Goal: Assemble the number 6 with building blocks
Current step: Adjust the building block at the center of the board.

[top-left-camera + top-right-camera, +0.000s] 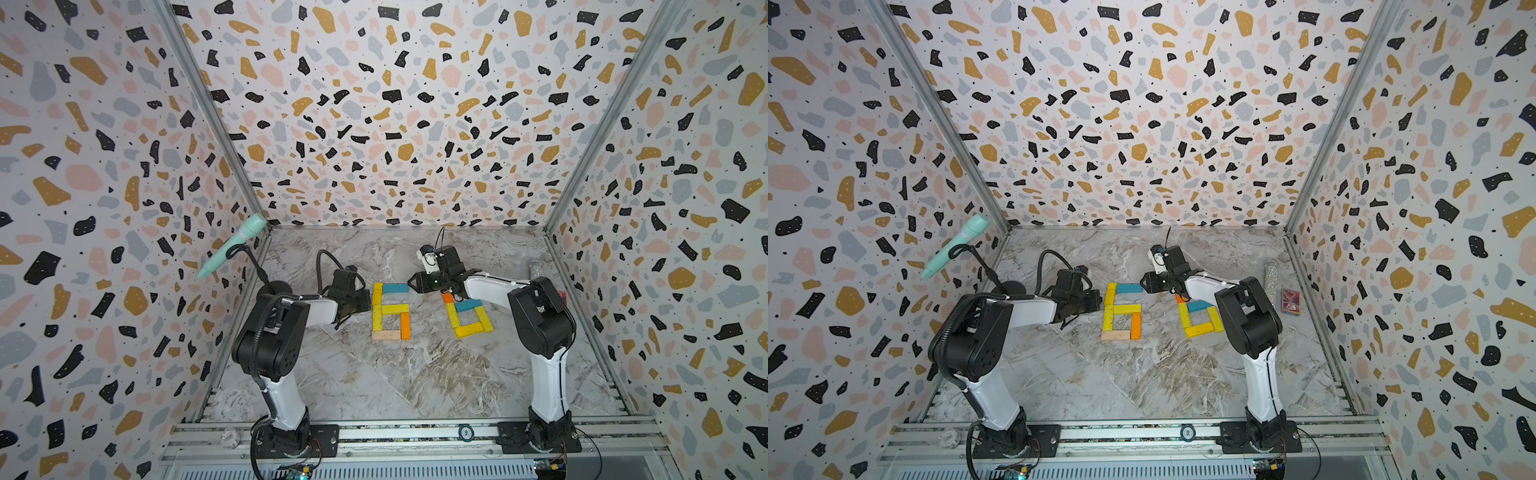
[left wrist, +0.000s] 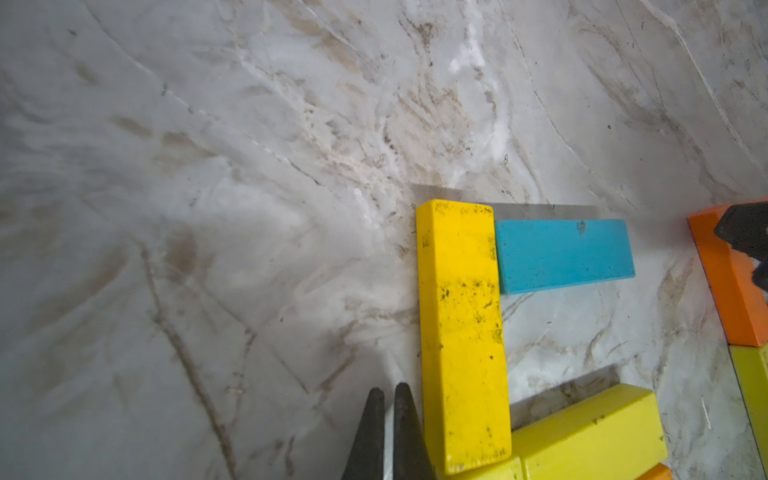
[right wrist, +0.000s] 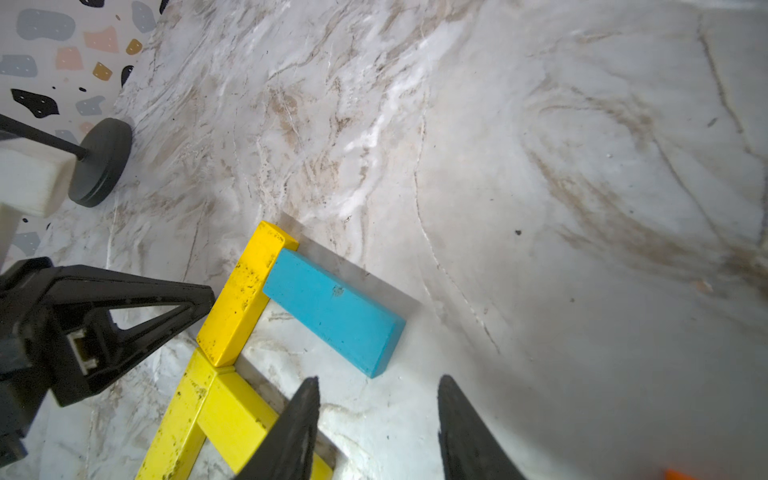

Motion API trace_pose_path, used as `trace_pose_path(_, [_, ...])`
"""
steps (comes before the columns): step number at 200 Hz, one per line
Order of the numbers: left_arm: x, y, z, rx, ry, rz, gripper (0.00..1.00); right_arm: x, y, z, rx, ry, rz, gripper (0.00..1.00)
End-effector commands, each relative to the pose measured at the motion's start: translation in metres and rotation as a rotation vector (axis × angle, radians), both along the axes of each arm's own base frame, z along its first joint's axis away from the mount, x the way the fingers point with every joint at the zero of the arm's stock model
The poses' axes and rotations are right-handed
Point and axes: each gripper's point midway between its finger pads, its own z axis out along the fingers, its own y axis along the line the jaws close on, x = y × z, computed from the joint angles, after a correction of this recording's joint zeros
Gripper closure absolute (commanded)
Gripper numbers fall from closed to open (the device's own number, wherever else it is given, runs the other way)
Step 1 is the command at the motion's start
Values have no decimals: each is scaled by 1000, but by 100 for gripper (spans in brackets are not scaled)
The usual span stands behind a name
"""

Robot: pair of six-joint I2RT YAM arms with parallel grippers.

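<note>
Building blocks lie flat in two 6-like figures in both top views. In the left figure (image 1: 390,311) a blue plank (image 1: 395,287) tops yellow uprights, with a yellow bar, an orange plank and a pale wood base. The right figure (image 1: 467,316) has orange, yellow and blue planks, partly hidden by my right arm. My left gripper (image 1: 368,300) is shut and empty, its tips (image 2: 388,392) beside the upper yellow plank (image 2: 461,332). My right gripper (image 3: 380,380) stands open and empty just off the free end of the blue plank (image 3: 332,311).
A glittery tube (image 1: 1271,278) and a small red patterned box (image 1: 1290,301) sit by the right wall. A mint microphone (image 1: 232,245) on a black stand (image 3: 99,162) occupies the back left corner. Patterned walls enclose the marble table (image 1: 374,382) on three sides.
</note>
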Motion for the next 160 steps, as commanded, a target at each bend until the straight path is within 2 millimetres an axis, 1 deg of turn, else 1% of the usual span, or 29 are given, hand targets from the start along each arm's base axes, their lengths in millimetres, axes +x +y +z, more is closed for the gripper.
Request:
trace_pose_path(1, [-61, 14, -52, 97, 249, -21, 100, -1, 2, 24, 12, -41, 7, 52])
trace_pose_path(23, [-63, 11, -52, 104, 252, -30, 100, -2, 2, 23, 12, -39, 8, 52])
trace_pose_path(55, [-67, 16, -57, 127, 269, -20, 100, -3, 2, 24, 11, -41, 10, 52])
trace_pose_path(81, [-67, 14, -59, 120, 275, -27, 100, -4, 1, 24, 11, -41, 9, 52])
trace_pose_path(100, [-67, 10, -56, 101, 262, -35, 100, -5, 1, 23, 11, -40, 9, 52])
trace_pose_path(160, [-65, 10, -51, 101, 238, -40, 100, -5, 1, 22, 9, -40, 8, 52])
